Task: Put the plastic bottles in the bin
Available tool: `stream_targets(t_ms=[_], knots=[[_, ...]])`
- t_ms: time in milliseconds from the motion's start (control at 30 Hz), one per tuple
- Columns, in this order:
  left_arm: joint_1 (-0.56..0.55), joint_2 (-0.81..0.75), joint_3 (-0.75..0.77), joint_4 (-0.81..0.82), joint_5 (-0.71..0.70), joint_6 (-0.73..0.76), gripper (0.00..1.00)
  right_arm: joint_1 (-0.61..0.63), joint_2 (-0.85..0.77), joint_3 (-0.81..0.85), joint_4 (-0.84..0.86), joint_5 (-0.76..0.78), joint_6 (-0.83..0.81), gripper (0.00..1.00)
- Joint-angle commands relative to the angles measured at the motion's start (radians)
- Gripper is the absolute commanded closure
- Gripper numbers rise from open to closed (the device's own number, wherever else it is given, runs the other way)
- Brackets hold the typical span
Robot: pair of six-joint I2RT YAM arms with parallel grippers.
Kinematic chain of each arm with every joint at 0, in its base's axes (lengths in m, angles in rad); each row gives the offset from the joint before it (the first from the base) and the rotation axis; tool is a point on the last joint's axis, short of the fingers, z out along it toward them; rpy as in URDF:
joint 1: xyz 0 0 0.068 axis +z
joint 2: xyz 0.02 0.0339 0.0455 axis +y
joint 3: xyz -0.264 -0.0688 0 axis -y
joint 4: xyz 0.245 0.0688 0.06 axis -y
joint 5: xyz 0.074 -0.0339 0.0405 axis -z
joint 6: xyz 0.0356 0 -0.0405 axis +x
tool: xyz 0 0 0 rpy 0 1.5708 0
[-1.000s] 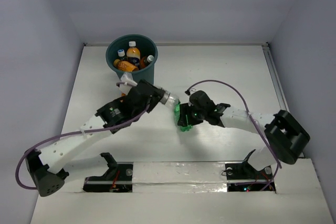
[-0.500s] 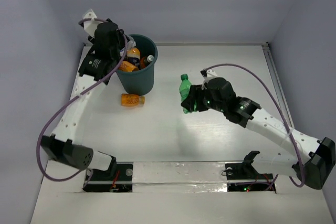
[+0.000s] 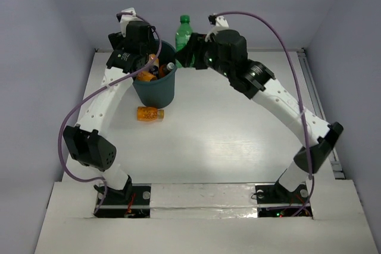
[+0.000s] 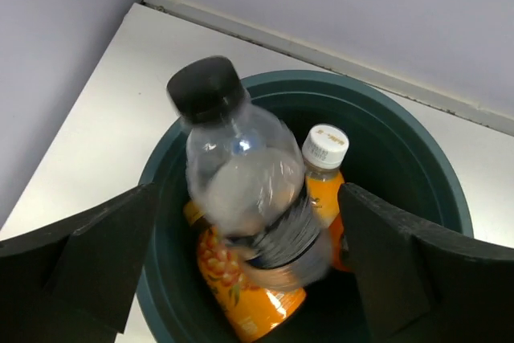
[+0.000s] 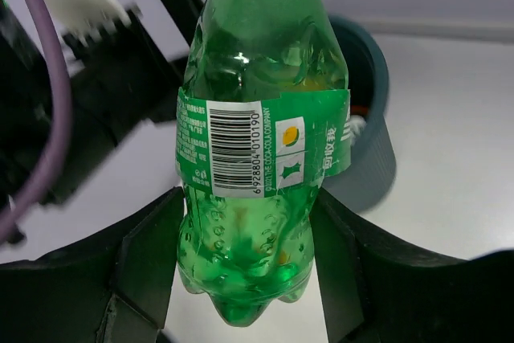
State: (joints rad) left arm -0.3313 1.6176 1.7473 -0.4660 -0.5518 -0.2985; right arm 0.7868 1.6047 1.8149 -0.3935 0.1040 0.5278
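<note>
The left gripper (image 4: pixel 249 230) is held over the bin (image 4: pixel 418 150) at the far left of the table (image 3: pixel 238 141), its fingers spread wide. Between them a clear bottle (image 4: pixel 241 198) with a black cap is seen blurred above the opening, touched by neither finger. A white-capped orange bottle (image 4: pixel 325 170) stands inside the bin. A green bottle (image 5: pixel 257 78) is pinched upright in the right gripper (image 5: pixel 245 238), raised near the bin's far right rim. Another orange bottle (image 3: pixel 149 113) lies on the table just beside the bin's near side.
</note>
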Motion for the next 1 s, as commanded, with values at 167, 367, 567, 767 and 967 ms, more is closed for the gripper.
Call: stream_targets(t_ms=[167, 367, 567, 767, 967], knots=[[0.031, -0.05, 0.121, -0.025, 0.068, 0.053, 0.01, 0.003, 0.263, 0.356, 0.09, 0.01, 0.061, 0.53], [0.089, -0.116, 0.153, -0.071, 0.17, 0.022, 0.04, 0.003, 0.409, 0.472, 0.09, 0.003, 0.061, 0.51], [0.107, -0.304, -0.152, -0.011, 0.325, -0.097, 0.22, 0.003, 0.601, 0.659, -0.042, 0.014, -0.024, 0.44], [0.107, -0.508, -0.498, 0.0, 0.441, -0.247, 0.31, 0.003, 0.558, 0.539, -0.033, 0.055, -0.1, 0.38], [0.107, -0.697, -0.747, -0.02, 0.484, -0.404, 0.34, 0.003, 0.544, 0.506, -0.116, 0.06, -0.172, 0.16]])
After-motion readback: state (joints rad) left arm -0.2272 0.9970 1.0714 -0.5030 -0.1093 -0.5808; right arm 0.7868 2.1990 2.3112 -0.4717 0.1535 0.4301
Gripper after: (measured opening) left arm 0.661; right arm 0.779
